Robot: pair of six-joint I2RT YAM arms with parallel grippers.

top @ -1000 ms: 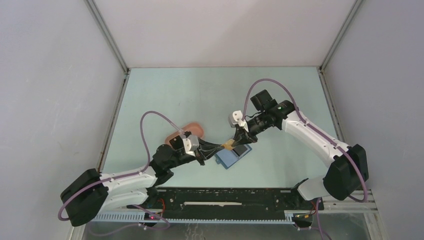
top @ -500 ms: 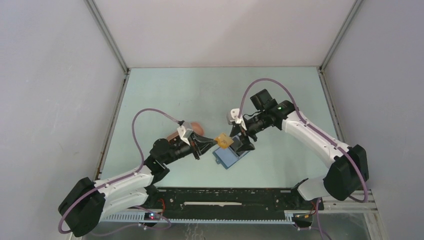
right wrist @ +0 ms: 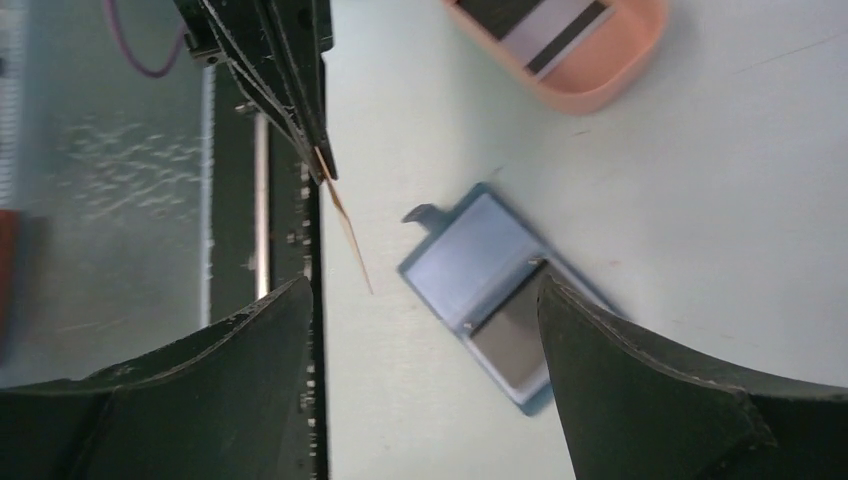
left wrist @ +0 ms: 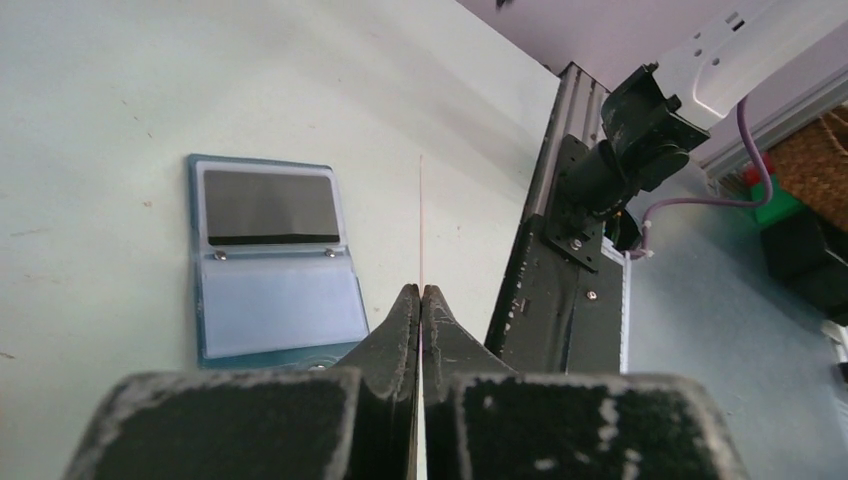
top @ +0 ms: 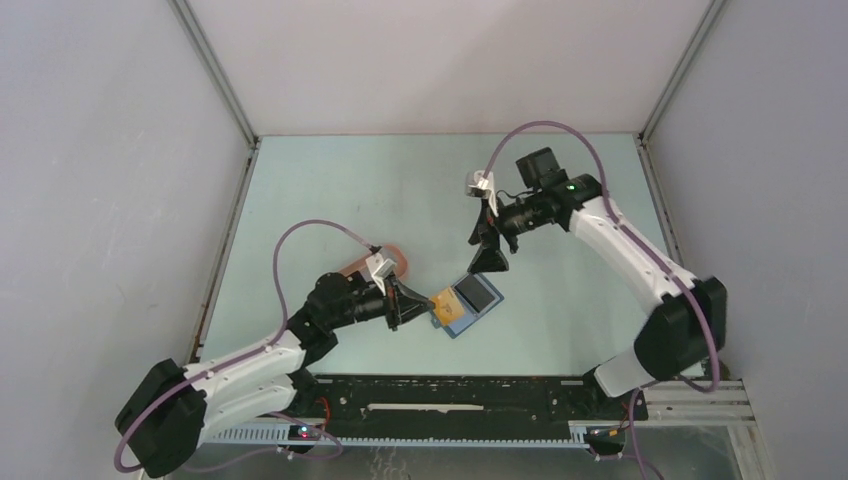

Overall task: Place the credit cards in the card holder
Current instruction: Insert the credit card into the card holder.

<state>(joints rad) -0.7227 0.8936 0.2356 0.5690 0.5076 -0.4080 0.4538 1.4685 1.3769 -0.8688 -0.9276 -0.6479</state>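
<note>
1 tan card [top: 446,304], 1 striped card [right wrist: 540,25], 1 blue wallet [left wrist: 275,300], 1 pink tray [right wrist: 610,90].

Pink tray [right wrist: 602,92] cut off at top edge.

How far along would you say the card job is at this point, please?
Done, it seems: a dark card shows in one pocket of the open card holder. In hand: the left gripper is shut on the tan-orange card, beside the holder, not inserted. Left: that card, plus a striped card lying in the pink tray. The right gripper is open, holding nothing.
</note>
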